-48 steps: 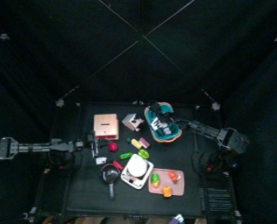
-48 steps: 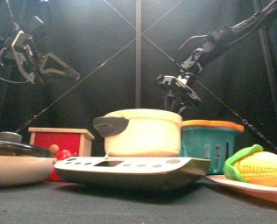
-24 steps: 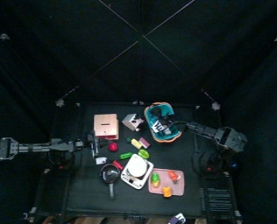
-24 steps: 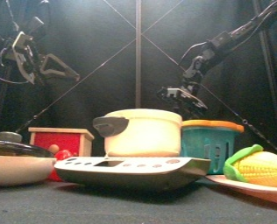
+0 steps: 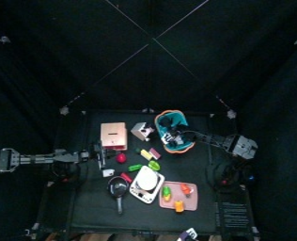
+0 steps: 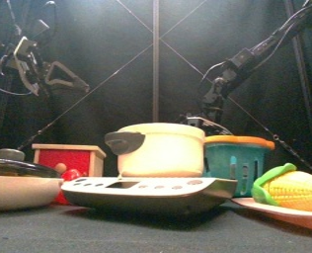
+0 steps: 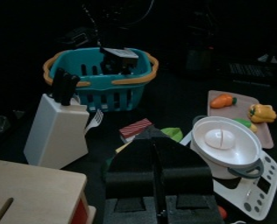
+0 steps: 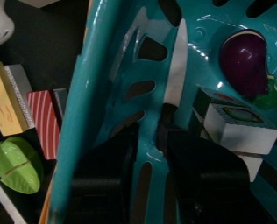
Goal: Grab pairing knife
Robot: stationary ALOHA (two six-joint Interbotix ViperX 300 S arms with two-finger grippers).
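1. Top view: a small black tabletop (image 5: 82, 202) seen from straight above. The left arm rests at the left edge. The right arm reaches in from the right to a teal basket (image 5: 174, 127) with an orange rim at the back of the tabletop. Just left of it stands a white knife block (image 5: 141, 131), and left of that a wooden box (image 5: 112, 135). Nearer the front are a white cooker (image 5: 146, 183), a dark pan (image 5: 118, 189) and a tray of toy food (image 5: 180, 195). No single knife can be told apart here.

2. Front view: the right pincer (image 6: 213, 121) reaches down into the basket (image 6: 237, 158), behind the cooker's pot (image 6: 159, 148). One toy corn cob (image 6: 297, 190) lies at the right.

3. Left wrist view: the left pincer (image 7: 155, 156) has its jaws together, holding nothing. One knife block (image 7: 57, 129) stands upright beside the basket (image 7: 100, 77). Dark handles (image 7: 66, 86) stick up from its top, long axes roughly vertical, blades hidden inside; which is the paring knife cannot be told.

4. Right wrist view: the right pincer (image 8: 165, 157), jaws apart and holding nothing, sits right at the teal basket wall (image 8: 111, 96). A purple toy (image 8: 244, 58) lies inside the basket.
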